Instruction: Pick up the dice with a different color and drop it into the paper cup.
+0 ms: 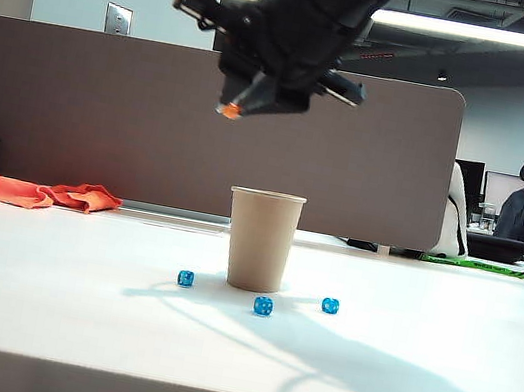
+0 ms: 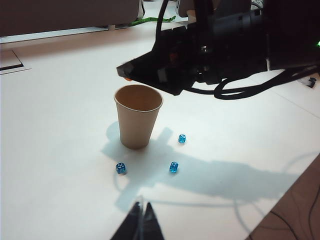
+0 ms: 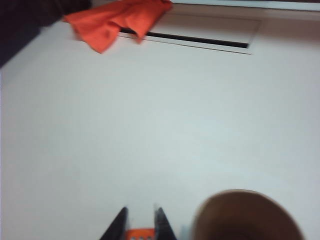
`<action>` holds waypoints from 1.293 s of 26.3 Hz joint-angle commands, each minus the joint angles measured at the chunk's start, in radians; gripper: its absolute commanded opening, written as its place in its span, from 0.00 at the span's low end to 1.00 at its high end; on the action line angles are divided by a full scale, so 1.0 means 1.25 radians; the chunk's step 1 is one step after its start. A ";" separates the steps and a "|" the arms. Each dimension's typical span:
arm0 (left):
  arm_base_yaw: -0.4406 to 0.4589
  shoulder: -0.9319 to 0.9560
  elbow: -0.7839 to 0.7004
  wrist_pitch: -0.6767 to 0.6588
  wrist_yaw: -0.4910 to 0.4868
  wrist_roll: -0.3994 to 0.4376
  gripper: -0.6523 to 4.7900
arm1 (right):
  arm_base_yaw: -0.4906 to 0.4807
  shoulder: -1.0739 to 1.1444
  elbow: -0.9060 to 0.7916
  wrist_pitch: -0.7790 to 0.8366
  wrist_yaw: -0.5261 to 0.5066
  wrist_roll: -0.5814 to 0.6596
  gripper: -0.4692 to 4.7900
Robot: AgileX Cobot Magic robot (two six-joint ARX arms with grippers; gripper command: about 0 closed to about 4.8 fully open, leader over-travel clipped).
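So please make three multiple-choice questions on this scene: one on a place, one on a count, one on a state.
1. Where is the right gripper?
A. in the air, above the paper cup and a little to the left of it in the exterior view
B. flat on the table
C. inside the cup

2. How many blue dice lie on the table?
A. one
B. three
C. five

3. What is the state of the right gripper?
A. wide open and empty
B. shut on the orange die
C. shut on the orange cloth

Answers:
1 A, it hangs clear above the rim.
2 B, three lie around the cup's base.
3 B, the die sits between its fingers.
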 commanded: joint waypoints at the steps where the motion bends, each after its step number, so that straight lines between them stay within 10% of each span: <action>1: 0.000 0.001 0.005 0.010 0.004 -0.005 0.11 | -0.012 -0.005 0.002 -0.014 0.019 -0.002 0.18; 34: 0.000 0.001 0.005 0.010 0.002 -0.005 0.11 | -0.046 0.002 0.002 -0.103 0.030 -0.003 0.18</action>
